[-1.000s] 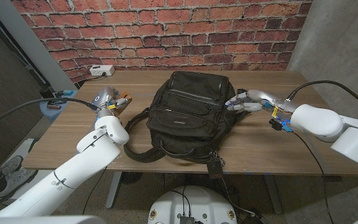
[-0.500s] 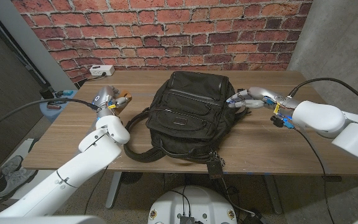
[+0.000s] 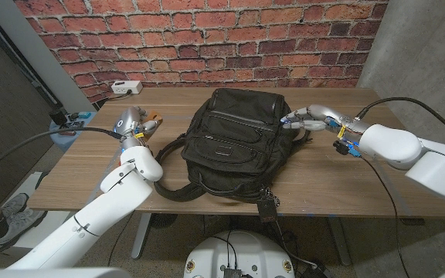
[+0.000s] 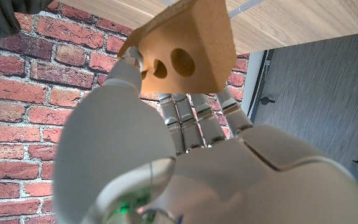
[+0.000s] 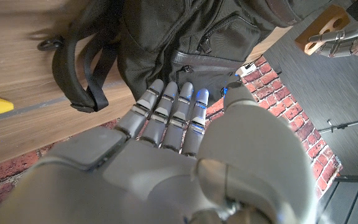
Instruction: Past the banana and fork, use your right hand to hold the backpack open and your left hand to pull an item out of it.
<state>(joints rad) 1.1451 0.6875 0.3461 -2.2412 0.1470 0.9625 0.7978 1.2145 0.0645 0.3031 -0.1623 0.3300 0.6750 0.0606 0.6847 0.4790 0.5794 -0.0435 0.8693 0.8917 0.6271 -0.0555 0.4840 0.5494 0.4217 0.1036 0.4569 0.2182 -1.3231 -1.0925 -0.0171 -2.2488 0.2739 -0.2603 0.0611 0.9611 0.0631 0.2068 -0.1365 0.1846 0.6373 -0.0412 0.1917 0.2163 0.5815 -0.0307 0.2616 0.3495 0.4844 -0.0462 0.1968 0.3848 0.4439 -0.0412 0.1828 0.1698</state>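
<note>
Black woven-fabric backpack (image 3: 234,143) lies mid-table on wood-grain table (image 3: 338,174), straps trailing. Right hand (image 3: 306,121), fingers extended and holding nothing, touches its side. Left hand (image 3: 134,123) pinches tan toy cheese wedge with round holes, left of backpack.

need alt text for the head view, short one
A black backpack lies in the middle of a wooden table before a brick wall. The robot's right hand touches the backpack's right side, while its left hand holds a toy cheese wedge off to the left.
</note>
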